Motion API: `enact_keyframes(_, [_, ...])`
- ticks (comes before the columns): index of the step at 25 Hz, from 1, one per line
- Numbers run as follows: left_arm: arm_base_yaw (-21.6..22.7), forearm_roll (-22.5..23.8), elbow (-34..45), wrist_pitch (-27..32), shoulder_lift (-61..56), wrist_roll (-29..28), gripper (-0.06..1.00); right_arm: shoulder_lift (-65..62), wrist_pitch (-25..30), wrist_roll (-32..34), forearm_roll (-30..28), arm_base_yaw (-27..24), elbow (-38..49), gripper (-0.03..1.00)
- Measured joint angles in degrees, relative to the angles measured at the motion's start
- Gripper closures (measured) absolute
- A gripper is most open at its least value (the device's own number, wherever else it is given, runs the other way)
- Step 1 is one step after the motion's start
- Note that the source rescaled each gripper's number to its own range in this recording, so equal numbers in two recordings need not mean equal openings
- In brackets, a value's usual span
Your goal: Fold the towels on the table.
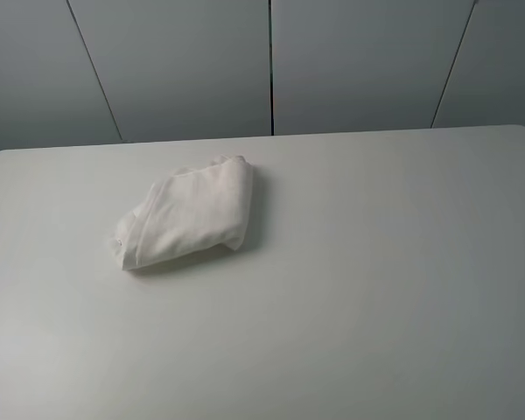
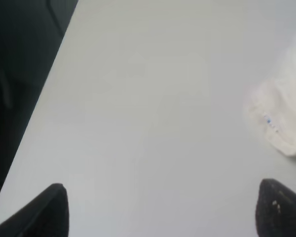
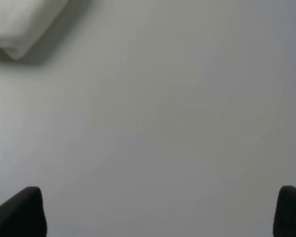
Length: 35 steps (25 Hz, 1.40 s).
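A folded white towel (image 1: 188,213) is seen lying on the table (image 1: 376,262), toward ten o'clock from centre. The left gripper (image 2: 160,210) and right gripper (image 3: 160,212) are held wide apart, empty.

one towel (image 1: 191,214), one table (image 1: 376,289)

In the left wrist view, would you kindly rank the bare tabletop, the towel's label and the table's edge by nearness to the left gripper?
1. Bare tabletop, directly between the left gripper's tips.
2 and 3. Towel's label on the crumpled towel to one side, and the table's edge on the opposite side: too close to call.
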Motion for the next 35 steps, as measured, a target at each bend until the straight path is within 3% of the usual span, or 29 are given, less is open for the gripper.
enact_keyframes(16, [0.0,-3.89,9.79,2.95,-17.62,-0.33,-0.04,-24.36,0.57,-7.02,3.77,0.0,12.12,-0.03])
enact_keyframes(25, [0.0,-5.01,11.89,-1.96,-18.02,1.53,-0.04,-25.93,-3.76,-10.61,9.83,0.0,14.45,-0.03])
enact_keyframes(35, [0.0,-5.91,12.48,-2.97,-18.02,2.35,-0.04,-26.03,-4.68,-11.73,10.99,-0.33,14.43,-0.03])
